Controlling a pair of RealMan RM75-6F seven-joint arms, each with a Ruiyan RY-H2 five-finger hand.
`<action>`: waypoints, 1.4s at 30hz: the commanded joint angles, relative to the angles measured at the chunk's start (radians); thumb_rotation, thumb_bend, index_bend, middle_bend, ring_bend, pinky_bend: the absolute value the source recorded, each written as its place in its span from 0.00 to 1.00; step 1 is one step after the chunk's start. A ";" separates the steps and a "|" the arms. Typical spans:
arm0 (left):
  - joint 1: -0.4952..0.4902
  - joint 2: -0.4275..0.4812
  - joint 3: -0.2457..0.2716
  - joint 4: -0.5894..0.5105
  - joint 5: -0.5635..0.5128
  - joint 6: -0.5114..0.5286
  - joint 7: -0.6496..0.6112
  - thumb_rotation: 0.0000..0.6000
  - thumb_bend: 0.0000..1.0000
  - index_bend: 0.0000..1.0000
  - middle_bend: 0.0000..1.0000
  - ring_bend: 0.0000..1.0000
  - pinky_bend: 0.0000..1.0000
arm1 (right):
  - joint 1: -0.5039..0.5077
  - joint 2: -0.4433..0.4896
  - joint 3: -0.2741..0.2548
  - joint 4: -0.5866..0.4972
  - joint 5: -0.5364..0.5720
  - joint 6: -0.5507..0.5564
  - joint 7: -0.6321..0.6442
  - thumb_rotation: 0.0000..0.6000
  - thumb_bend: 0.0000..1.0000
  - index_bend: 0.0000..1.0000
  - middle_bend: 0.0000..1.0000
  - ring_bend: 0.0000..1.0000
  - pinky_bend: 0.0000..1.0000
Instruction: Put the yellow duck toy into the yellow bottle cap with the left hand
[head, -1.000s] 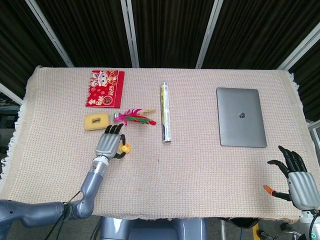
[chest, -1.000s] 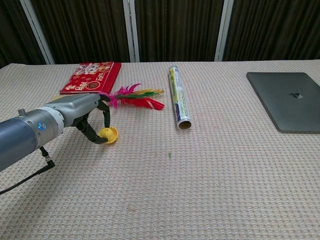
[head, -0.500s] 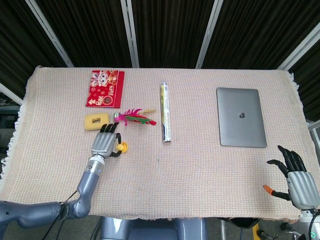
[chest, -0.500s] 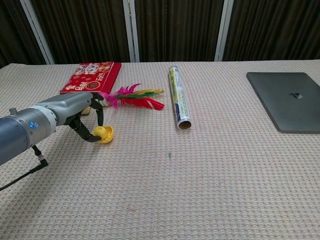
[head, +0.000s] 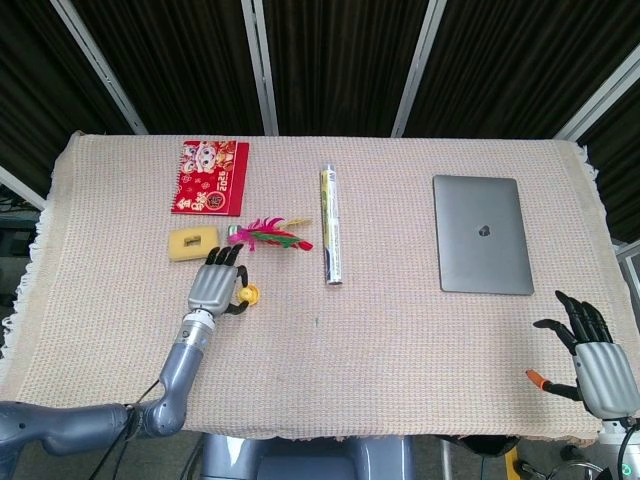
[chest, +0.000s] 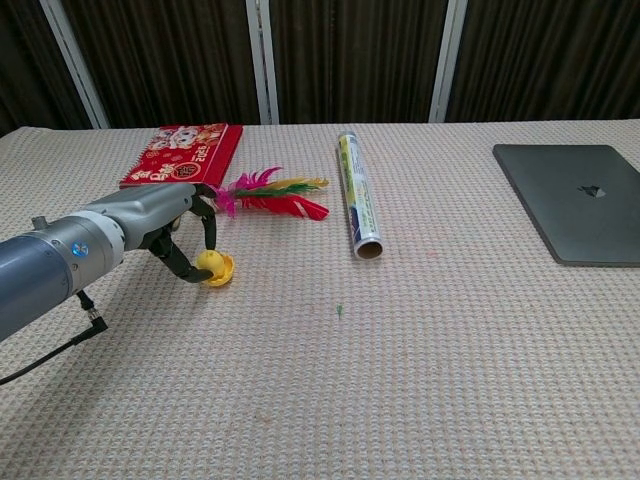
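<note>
The yellow duck toy (chest: 207, 261) is a small round yellow lump between the thumb and a curled finger of my left hand (chest: 165, 225), which touches it without pinching or lifting it. The yellow bottle cap (chest: 225, 270) lies right against the duck on its right side, and its rim shows past the fingers. I cannot tell how far the duck sits inside it. In the head view the duck's round top and the yellow cap (head: 250, 294) both show beside the left hand. My right hand (head: 597, 366) hovers over the table's near right corner, fingers spread and holding nothing.
Behind the left hand lie a pink and green feather shuttlecock (chest: 272, 194), a red booklet (chest: 184, 152) and a yellow block (head: 192, 243). A foil roll (chest: 358, 194) lies mid-table and a grey laptop (chest: 575, 198) on the right. A woven cloth (chest: 400, 380) covers the table.
The left hand slid slightly left with the duck and cap, then came back slightly to the right. The right hand has not moved.
</note>
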 joint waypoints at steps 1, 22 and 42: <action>-0.001 -0.005 0.001 0.005 0.004 0.002 0.003 1.00 0.31 0.53 0.02 0.04 0.00 | 0.000 0.000 0.000 0.000 0.000 0.000 0.001 1.00 0.02 0.32 0.01 0.00 0.00; 0.011 0.009 -0.002 -0.005 0.011 0.002 -0.003 1.00 0.10 0.25 0.01 0.04 0.00 | -0.001 0.000 0.000 0.000 -0.001 0.001 0.004 1.00 0.02 0.32 0.01 0.00 0.00; 0.270 0.489 0.106 -0.281 0.536 0.279 -0.457 1.00 0.15 0.17 0.00 0.00 0.00 | -0.004 -0.010 0.007 0.010 -0.008 0.017 -0.041 1.00 0.02 0.31 0.01 0.00 0.00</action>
